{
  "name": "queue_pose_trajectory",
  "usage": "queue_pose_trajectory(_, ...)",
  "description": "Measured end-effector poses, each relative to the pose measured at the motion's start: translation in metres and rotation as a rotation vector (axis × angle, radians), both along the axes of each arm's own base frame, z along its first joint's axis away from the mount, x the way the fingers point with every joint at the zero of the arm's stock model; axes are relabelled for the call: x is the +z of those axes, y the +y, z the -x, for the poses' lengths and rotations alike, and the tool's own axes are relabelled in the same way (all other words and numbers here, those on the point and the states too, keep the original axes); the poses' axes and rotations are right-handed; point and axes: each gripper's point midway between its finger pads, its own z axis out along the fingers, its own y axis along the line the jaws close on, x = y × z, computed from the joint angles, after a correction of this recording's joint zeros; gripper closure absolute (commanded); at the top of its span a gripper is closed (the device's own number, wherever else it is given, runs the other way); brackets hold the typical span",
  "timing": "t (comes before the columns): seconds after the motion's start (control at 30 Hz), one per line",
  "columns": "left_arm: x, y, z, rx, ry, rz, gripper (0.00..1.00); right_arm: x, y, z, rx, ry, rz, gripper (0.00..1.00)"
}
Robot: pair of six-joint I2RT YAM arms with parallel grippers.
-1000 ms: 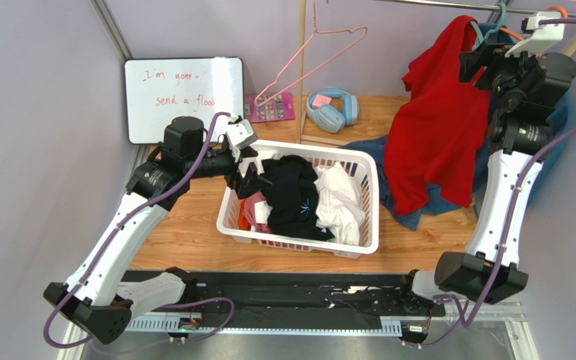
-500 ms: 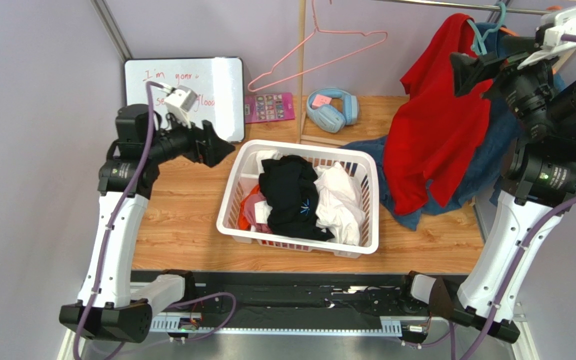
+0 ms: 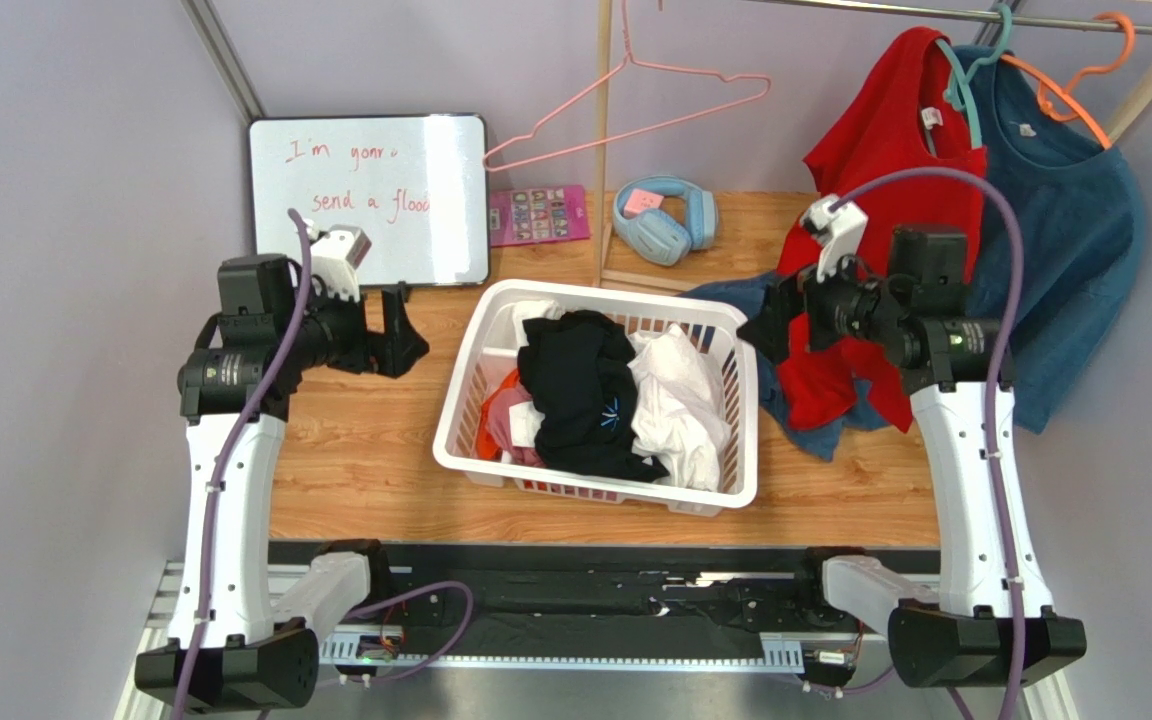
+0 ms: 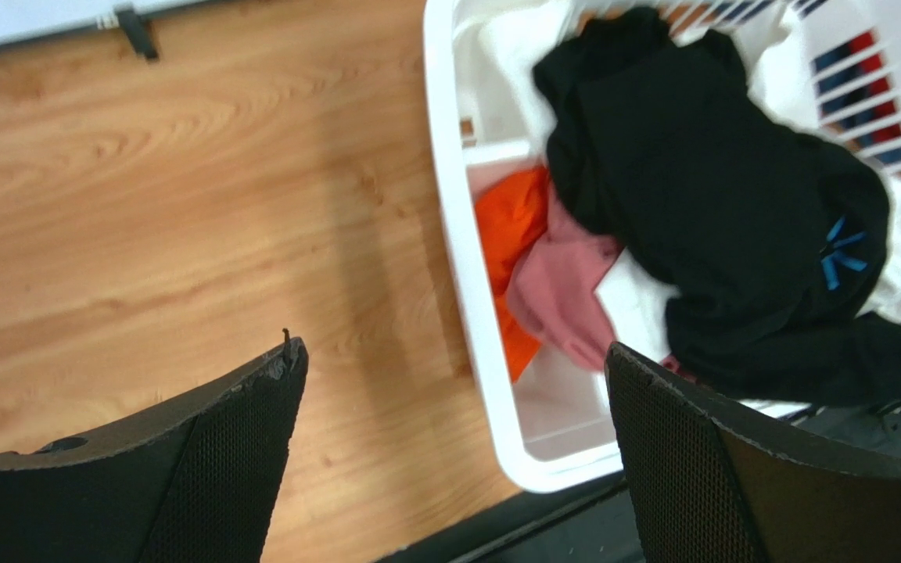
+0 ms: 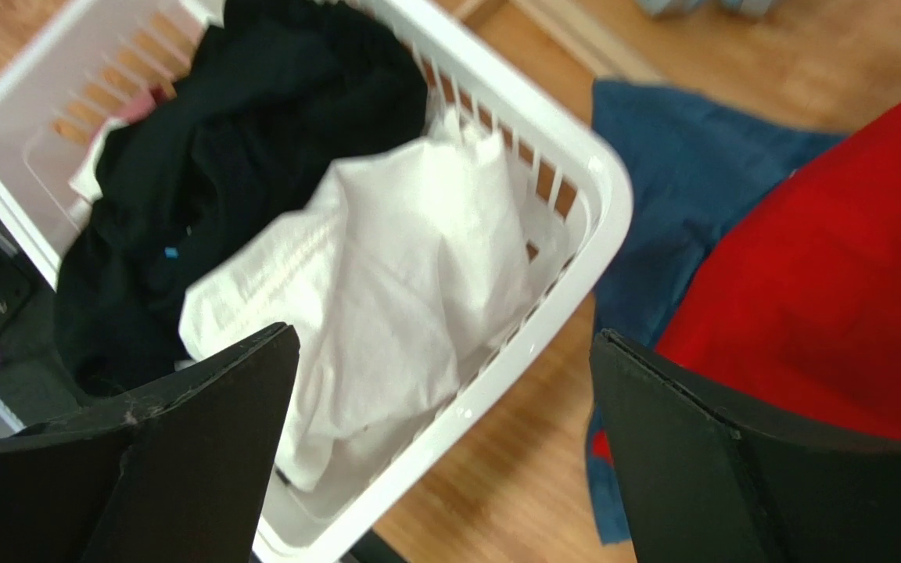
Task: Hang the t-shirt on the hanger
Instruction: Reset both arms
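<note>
Red t-shirt [image 3: 875,210] hangs on teal hanger [image 3: 967,78]. Both spread wide, empty: left gripper [image 4: 453,364] over tabletop [image 4: 126,211], right gripper [image 5: 441,352] by basket's right edge.

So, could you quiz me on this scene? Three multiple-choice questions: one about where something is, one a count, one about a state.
1. The red t-shirt is:
A lying flat
B hanging on the teal hanger
C bunched in a heap

2. Hangers in the top view:
A one
B three
C five

3. The left gripper and right gripper are:
A both open, empty
B both shut on cloth
C one open, one shut

Answers:
1 B, its neck sits over the hanger and it drapes down.
2 B, the teal one plus the pink hanger and the orange hanger.
3 A, each wrist view shows a wide gap holding nothing.
</note>
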Motion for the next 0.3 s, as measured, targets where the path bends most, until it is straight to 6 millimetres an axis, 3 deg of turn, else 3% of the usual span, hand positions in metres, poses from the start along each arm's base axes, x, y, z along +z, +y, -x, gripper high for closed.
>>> queue_pose_trajectory(0.1,-0.026,0.006,0.01,0.004,0.065,-0.044,0.01,-0.031,-0.006,0.017,-0.004,0.064,0.065,0.0)
queue_pose_trajectory(0.2,-0.045,0.012,0.014,0.007,0.115,-0.078,0.01,-0.037,-0.015,0.029,-0.024,0.05,0.116,0.0)
queue_pose_trajectory(0.3,-0.049,0.014,0.016,0.004,0.124,-0.096,0.01,-0.039,-0.021,0.037,-0.043,0.035,0.151,0.0)
